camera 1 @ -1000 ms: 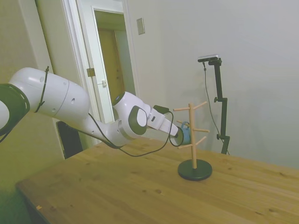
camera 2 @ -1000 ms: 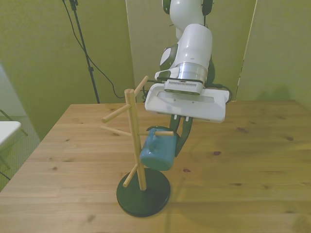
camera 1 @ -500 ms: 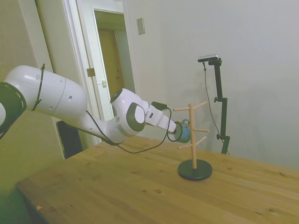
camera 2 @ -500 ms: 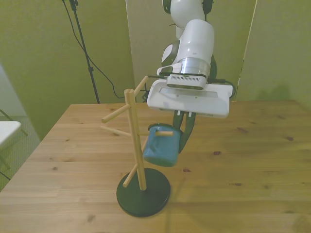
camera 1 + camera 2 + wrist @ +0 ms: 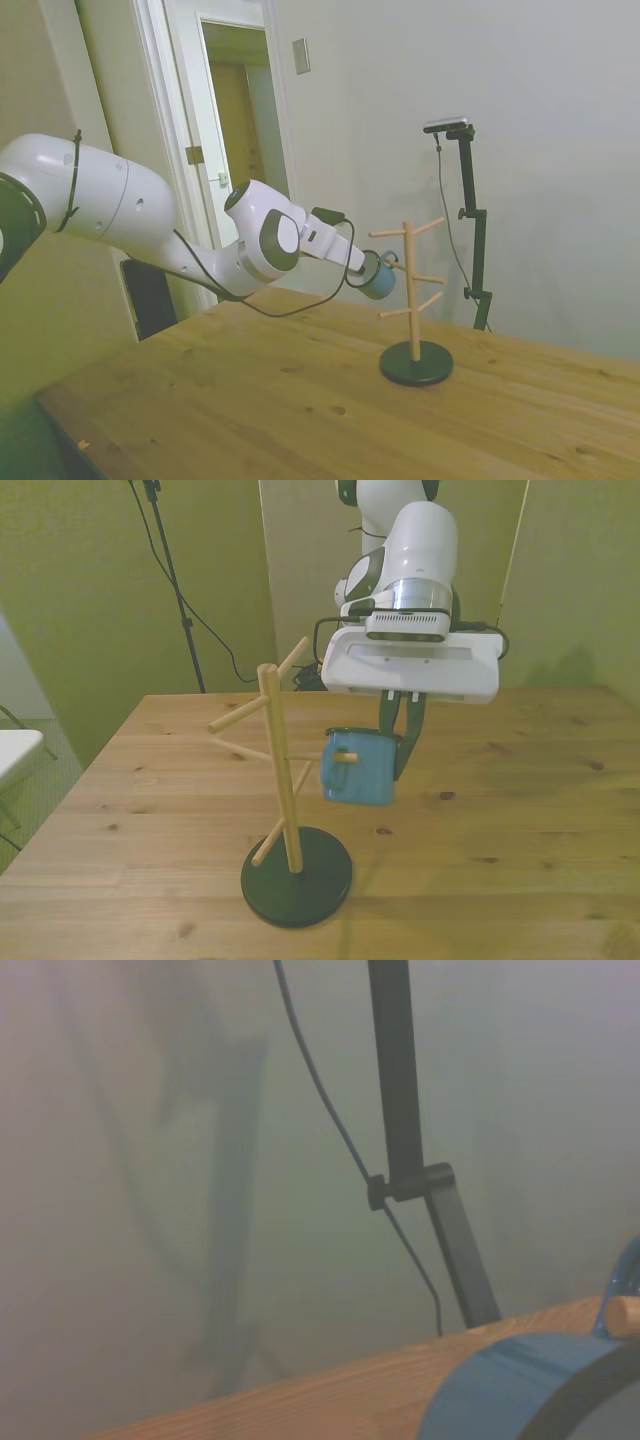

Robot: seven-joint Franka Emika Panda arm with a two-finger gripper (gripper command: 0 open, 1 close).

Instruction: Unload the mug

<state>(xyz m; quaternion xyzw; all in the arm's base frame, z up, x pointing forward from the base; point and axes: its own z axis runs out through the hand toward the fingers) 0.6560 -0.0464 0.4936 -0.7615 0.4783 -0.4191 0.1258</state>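
The light-blue mug (image 5: 358, 770) hangs in the air beside the wooden peg stand (image 5: 279, 770), to the front view's right of its post. My gripper (image 5: 400, 742) is shut on the mug's rim from above. The tip of a peg (image 5: 346, 757) sits right at the mug's loop handle; I cannot tell whether it is still inside the loop. In the side view the mug (image 5: 378, 281) is held well above the table, short of the stand's post (image 5: 411, 300). The wrist view shows the mug's blue wall (image 5: 520, 1380) and the peg tip (image 5: 626, 1312) close by.
The stand rests on a round dark base (image 5: 296, 876) on the wooden table (image 5: 520, 810). Other pegs (image 5: 232, 718) stick out to the front view's left and upward. An open doorway (image 5: 240, 150) lies behind the arm in the side view.
The gripper has carried the mug along the peg away from the post, toward the front view's right and slightly up. The mug now sits more level.
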